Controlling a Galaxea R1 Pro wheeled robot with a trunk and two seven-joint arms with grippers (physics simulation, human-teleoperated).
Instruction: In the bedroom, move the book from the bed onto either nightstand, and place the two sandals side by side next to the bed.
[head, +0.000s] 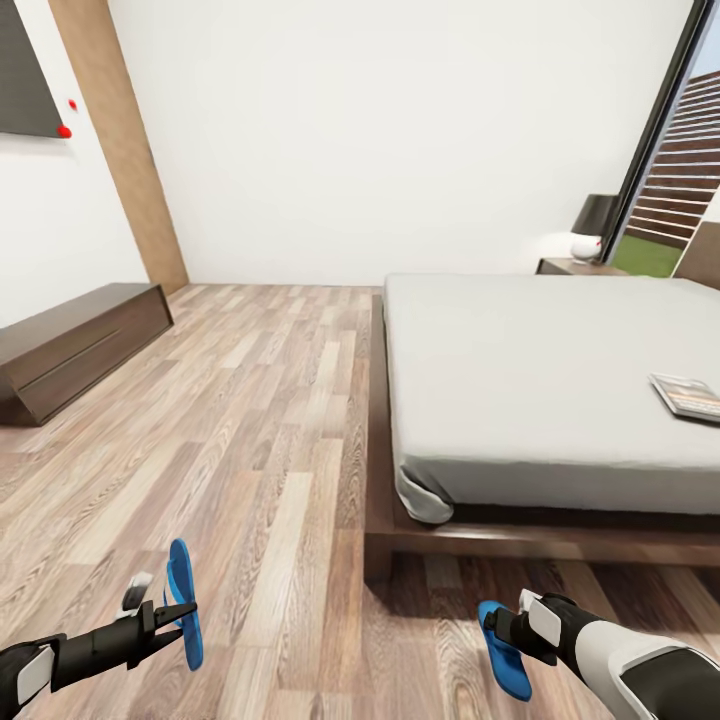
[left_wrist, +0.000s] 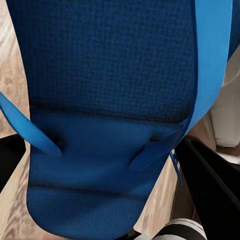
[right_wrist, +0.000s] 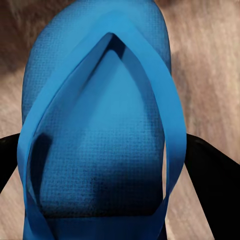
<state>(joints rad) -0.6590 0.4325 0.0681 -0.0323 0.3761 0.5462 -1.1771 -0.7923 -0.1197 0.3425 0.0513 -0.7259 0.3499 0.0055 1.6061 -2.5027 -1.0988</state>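
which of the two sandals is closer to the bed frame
The sandal in the right end effector: that sandal hangs just off the bed frame's corner. The left-held sandal is farther out over open floor.

I hold one sandal (head: 184, 602) in my left gripper (head: 172, 613) and the other sandal (head: 503, 648) in my right gripper (head: 505, 630), both above the floor (head: 250, 450) short of the bed (head: 550, 390). The bed is ahead to my right, the book (head: 687, 396) on its mattress. A nightstand (head: 578, 266) stands beyond it; a bench (head: 75, 345) lies left.
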